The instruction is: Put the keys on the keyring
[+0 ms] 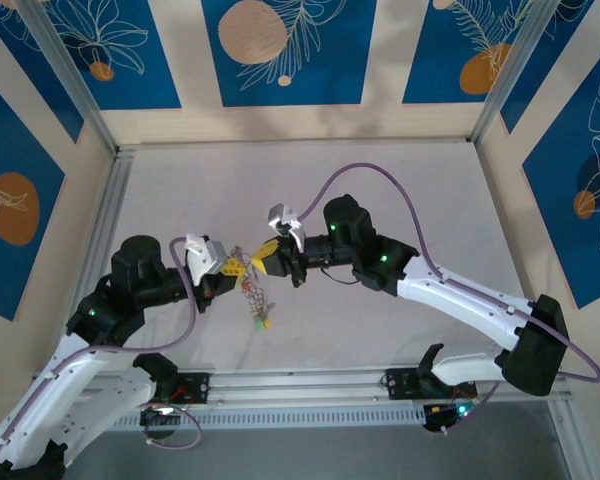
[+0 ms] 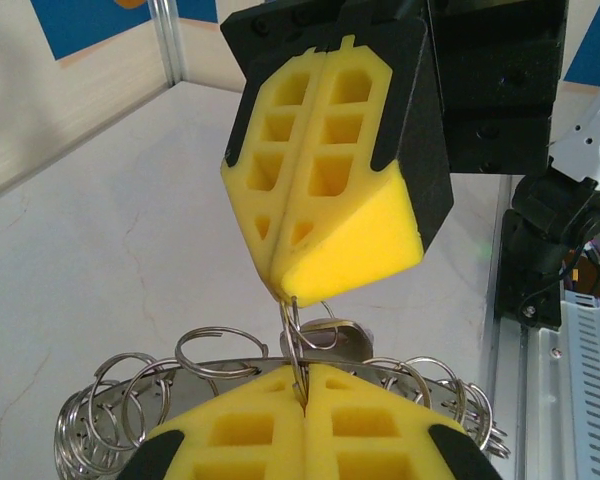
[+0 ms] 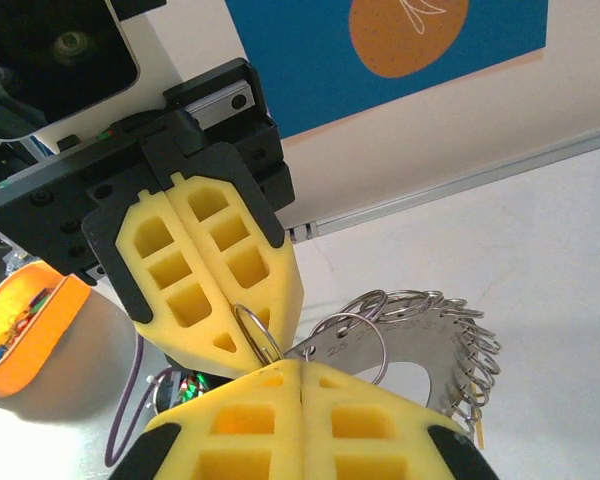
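I am looking at the keyring [image 1: 257,296], a grey metal plate fringed with many wire split rings. It is hanging in the air above the surface [image 1: 400,180] in the top view, trailing toward 6 o'clock from the spot where the two grippers are meeting. At its lowest end I am seeing a small green and yellow speck, the keys [image 1: 266,322], too small to make out further.

In the left wrist view, the plate [image 2: 180,372] and its rings are spreading out just behind my own yellow pads. In the right wrist view, the plate [image 3: 420,345] is fanning out toward 3 o'clock.

One thin wire loop [image 2: 292,340] of the keyring is running upright between the two grippers. The left gripper [image 1: 232,266] is reaching in from 8 o'clock with its yellow foam pads pressed together on the lower end of that loop [image 2: 305,385]. The right gripper [image 1: 264,258] is reaching in from 3 o'clock, pads likewise clamped together, pinching the upper end [image 2: 280,288]. In the right wrist view, the same loop [image 3: 257,335] is bridging my pads and the left gripper's.

An orange container [image 3: 25,315] holding small coloured bits is showing at 9 o'clock in the right wrist view.
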Tool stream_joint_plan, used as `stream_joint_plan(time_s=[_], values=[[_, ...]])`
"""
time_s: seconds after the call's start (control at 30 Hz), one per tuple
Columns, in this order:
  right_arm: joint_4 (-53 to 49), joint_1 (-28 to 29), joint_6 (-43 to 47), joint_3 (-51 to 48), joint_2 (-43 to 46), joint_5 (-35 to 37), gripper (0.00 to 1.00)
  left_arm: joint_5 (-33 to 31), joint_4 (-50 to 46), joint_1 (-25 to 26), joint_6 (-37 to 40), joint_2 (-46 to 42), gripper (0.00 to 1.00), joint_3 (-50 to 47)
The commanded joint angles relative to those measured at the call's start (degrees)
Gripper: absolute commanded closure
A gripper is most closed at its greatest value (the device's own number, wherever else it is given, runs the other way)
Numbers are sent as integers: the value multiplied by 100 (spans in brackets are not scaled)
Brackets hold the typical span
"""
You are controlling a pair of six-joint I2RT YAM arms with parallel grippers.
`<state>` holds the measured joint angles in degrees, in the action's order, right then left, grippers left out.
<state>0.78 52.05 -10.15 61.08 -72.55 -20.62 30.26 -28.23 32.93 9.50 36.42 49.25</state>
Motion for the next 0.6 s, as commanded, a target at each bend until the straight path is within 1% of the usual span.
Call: stream_joint_plan(time_s=[0.0, 0.1, 0.13, 0.23, 0.3, 0.37, 0.47, 0.57], values=[[-185, -64, -96, 163, -66, -57, 100, 199, 474, 97, -26, -147, 100, 155], [-157, -69, -96, 133, -42, -135, 100, 150, 560, 95, -61, -195, 100, 120], [-161, -65, -84, 116, -19, -132, 96, 146, 574, 92, -70, -192, 100, 119], [-151, -93, 24, -30, 181, -119, 81, 175, 573, 93, -80, -192, 100, 150], [-34, -100, 140, -233, 489, -74, 70, 230, 562, 97, -81, -171, 100, 197], [117, -94, 346, -425, 822, -93, 64, 323, 569, 97, -77, -145, 100, 246], [252, -64, 679, -605, 1198, -135, 52, 582, 667, 99, -143, -101, 100, 303], [204, -46, 951, -550, 1236, -364, 49, 957, 920, 99, -316, -70, 100, 308]])
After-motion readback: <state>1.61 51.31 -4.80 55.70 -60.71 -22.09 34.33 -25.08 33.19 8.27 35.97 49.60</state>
